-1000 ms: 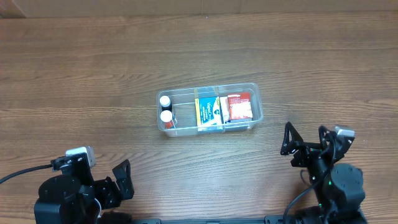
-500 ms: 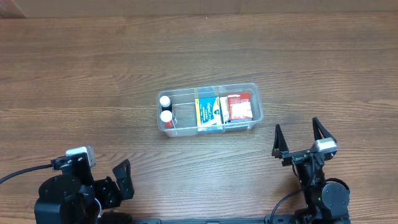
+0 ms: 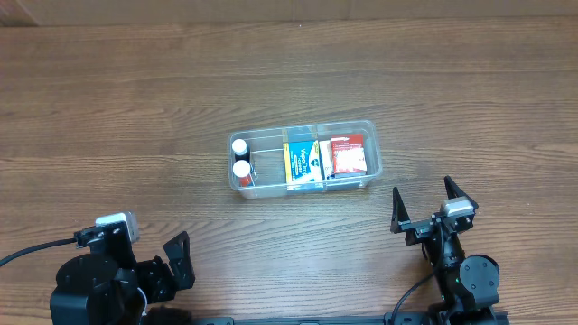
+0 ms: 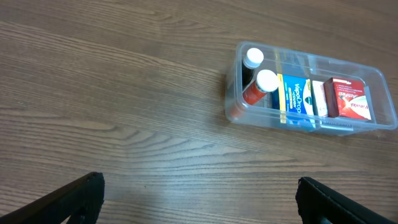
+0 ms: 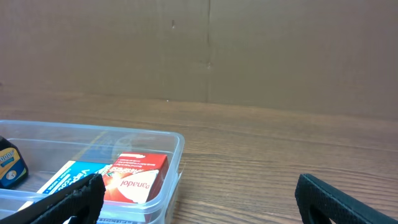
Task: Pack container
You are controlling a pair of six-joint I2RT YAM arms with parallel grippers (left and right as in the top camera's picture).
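Container [image 3: 271, 135]: clear tub lying flat on the wooden table [image 3: 135, 99], near the middle, ahead of both arms and closer to the right one.
Contents: two white-capped bottles [image 3: 239, 146] at the left end, a blue-and-yellow box [image 3: 302, 161] in the middle, a red box [image 3: 348, 155] at the right end.
Left gripper [image 4: 199, 199]: fingers spread wide, holding nothing, well apart from the tub.
Right gripper [image 3: 424, 206]: fingers spread wide, holding nothing, near the tub's right front corner, not touching it.
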